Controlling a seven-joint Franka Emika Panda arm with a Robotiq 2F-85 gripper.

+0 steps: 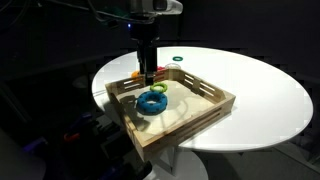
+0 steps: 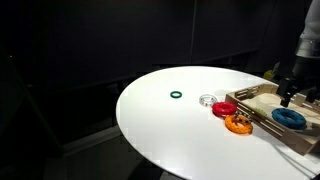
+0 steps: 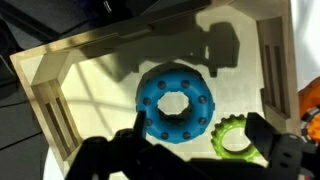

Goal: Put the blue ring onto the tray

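The blue ring (image 1: 152,102) lies flat on the floor of the light-wood tray (image 1: 200,118). It also shows in an exterior view (image 2: 289,117) and in the wrist view (image 3: 176,102). My gripper (image 1: 148,72) hangs just above it, open and empty. In the wrist view the gripper's two dark fingers (image 3: 197,125) stand apart, one at the blue ring's edge and one beyond the yellow-green ring (image 3: 232,138). That ring lies in the tray right beside the blue one. The tray's wall (image 3: 270,60) frames both rings.
The tray (image 2: 250,100) sits on a round white table. An orange ring (image 2: 238,122), a red ring (image 2: 222,108) and a small clear piece (image 2: 207,100) lie beside the tray. A thin dark-green ring (image 2: 176,96) lies further off on the table.
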